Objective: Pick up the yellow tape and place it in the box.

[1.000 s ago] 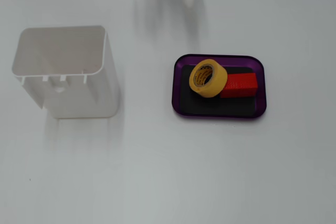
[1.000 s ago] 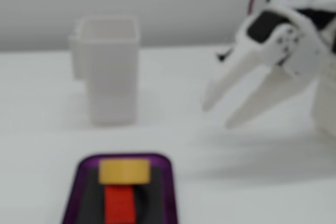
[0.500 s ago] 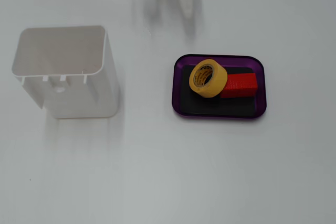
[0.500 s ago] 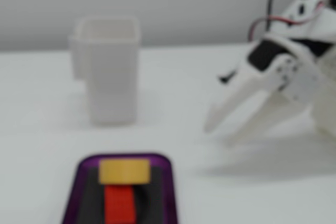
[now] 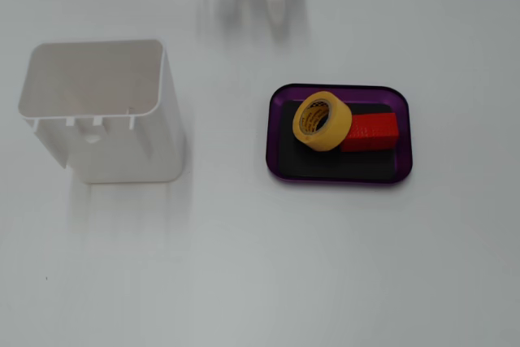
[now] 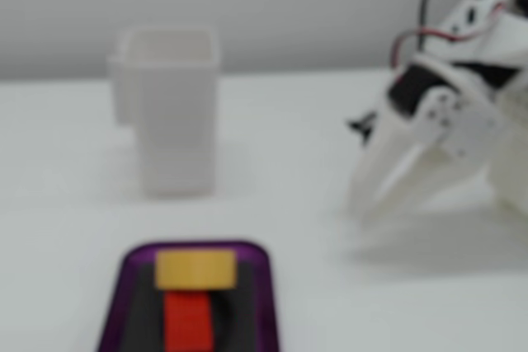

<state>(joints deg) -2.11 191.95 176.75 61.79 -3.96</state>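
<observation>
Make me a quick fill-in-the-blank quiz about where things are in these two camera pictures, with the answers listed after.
1. The yellow tape lies inside the ____ tray.
2. Touching the tape in the tray is a ____ block.
3. The tall white container stands on the table with nothing visible ____ it.
4. The hand, off to the side of the tray, holds ____.

Missing words: purple; red; inside; nothing
</observation>
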